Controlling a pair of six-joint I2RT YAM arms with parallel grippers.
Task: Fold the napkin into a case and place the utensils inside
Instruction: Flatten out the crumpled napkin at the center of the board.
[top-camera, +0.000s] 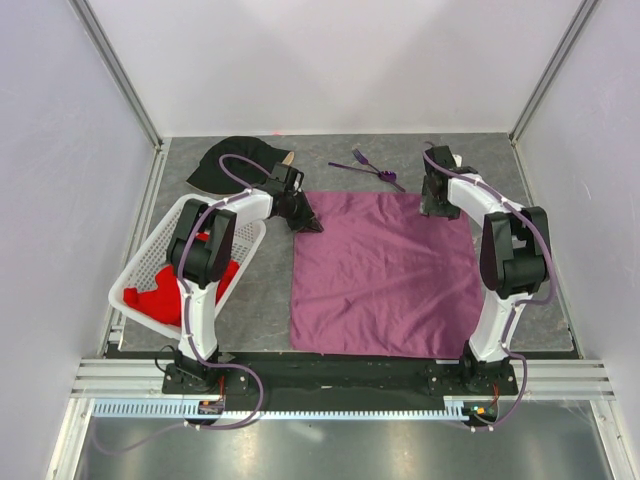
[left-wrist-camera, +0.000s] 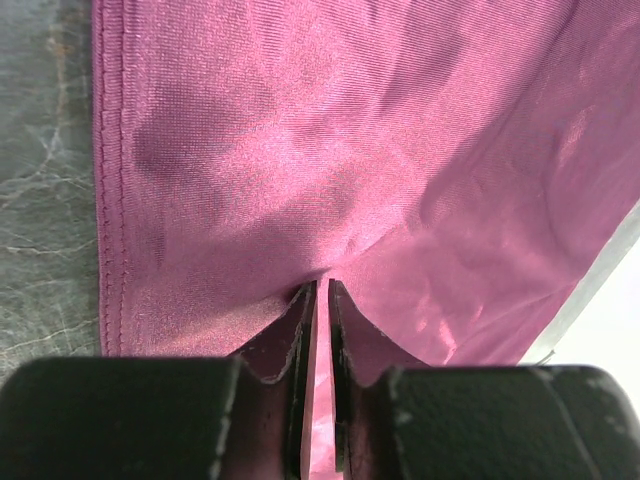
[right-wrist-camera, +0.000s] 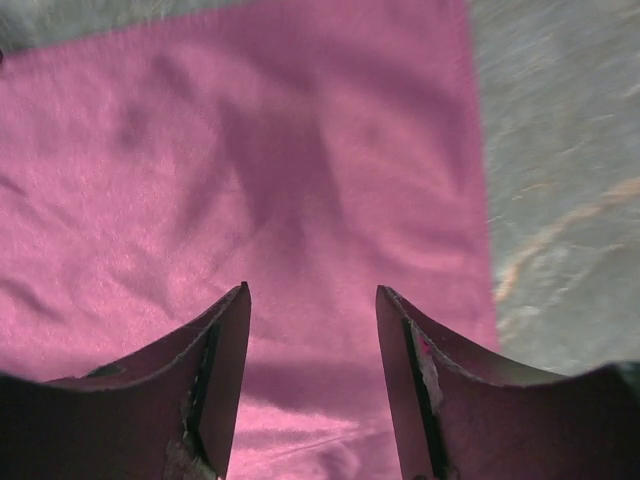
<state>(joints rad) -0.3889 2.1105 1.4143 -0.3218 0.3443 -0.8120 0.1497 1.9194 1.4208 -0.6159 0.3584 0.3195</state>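
Note:
The plum-purple napkin (top-camera: 385, 275) lies spread as a flat square on the grey table; no case shape shows. My left gripper (top-camera: 308, 222) sits low at its far left corner. In the left wrist view that gripper (left-wrist-camera: 322, 285) is shut on a puckered fold of the napkin (left-wrist-camera: 350, 150). My right gripper (top-camera: 437, 207) hovers over the far right corner. In the right wrist view it (right-wrist-camera: 312, 290) stands open above the napkin (right-wrist-camera: 250, 150), with nothing between its fingers. The purple utensils (top-camera: 370, 166) lie on the table beyond the napkin's far edge.
A black cap (top-camera: 230, 165) lies at the back left. A white lattice basket (top-camera: 140, 275) holding a red cloth (top-camera: 165, 295) stands tilted at the left. Bare grey table (right-wrist-camera: 560, 150) runs along the napkin's right edge and also borders its left hem (left-wrist-camera: 40, 200).

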